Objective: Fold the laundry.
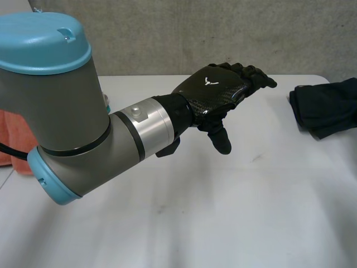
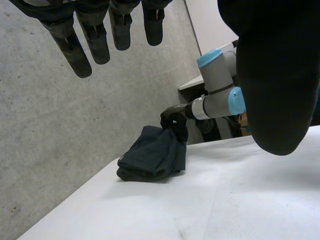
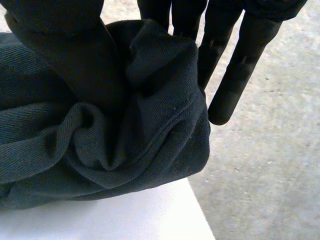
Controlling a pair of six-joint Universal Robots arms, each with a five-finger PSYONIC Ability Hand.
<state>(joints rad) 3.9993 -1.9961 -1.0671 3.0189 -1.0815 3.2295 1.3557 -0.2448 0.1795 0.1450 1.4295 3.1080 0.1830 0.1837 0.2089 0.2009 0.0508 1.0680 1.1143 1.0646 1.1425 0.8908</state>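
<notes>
The left hand (image 1: 220, 89) hovers above the white table (image 1: 223, 218) with its fingers (image 2: 80, 47) straight and spread, holding nothing. Its thumb sits close to the wrist camera and blocks much of what lies behind it. The right hand (image 3: 60, 50) grips the dark garment (image 3: 100, 140): its thumb presses into a bunched fold. Some fingers pass behind the cloth and are hidden there, while others (image 3: 240, 70) stand straight just past its edge. In the head view the dark garment (image 1: 326, 106) lies folded at the table's far right corner, cut off by the frame edge, so its kind cannot be made out. From the left wrist, the right hand (image 2: 175, 122) sits on top of the garment. An orange cloth (image 1: 17, 139) shows partly behind the left arm (image 1: 67, 117).
</notes>
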